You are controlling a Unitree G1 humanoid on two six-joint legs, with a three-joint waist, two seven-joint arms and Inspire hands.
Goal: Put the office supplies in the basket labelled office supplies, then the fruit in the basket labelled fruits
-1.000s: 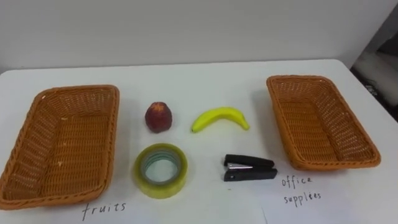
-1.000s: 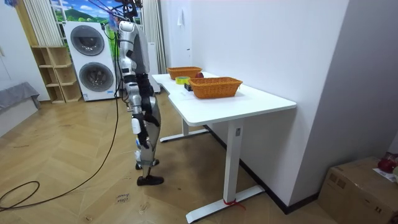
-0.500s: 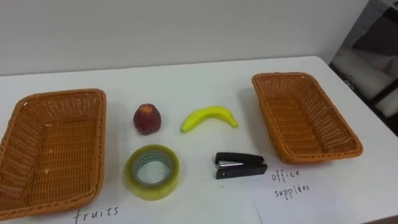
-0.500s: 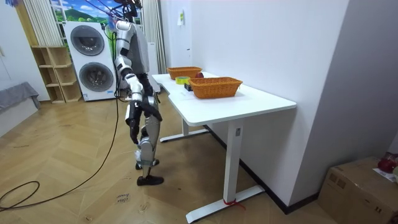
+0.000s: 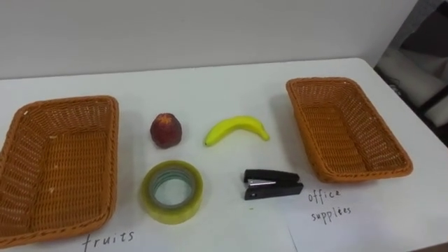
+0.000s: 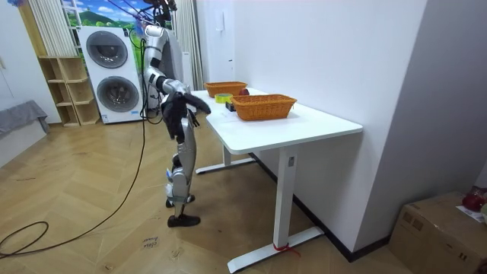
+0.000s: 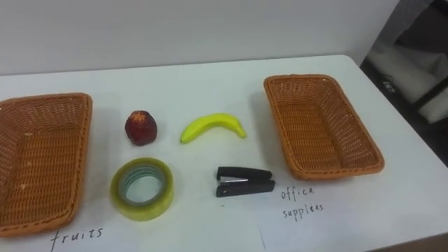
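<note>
I stand at the long edge of the white table (image 5: 210,84), my right hand (image 6: 199,106) raised toward it; the hand is open. Nearest me, the tape roll (image 5: 173,191) lies flat at 7 o'clock and the black stapler (image 5: 272,185) at 5 o'clock, apart from each other. Beyond the tape at 12 o'clock sits the peach (image 5: 166,130); the banana (image 5: 236,129) lies at 11 o'clock from the stapler. The left basket (image 5: 59,164) at 9 o'clock and the right basket (image 5: 346,129) at 3 o'clock both hold nothing
</note>
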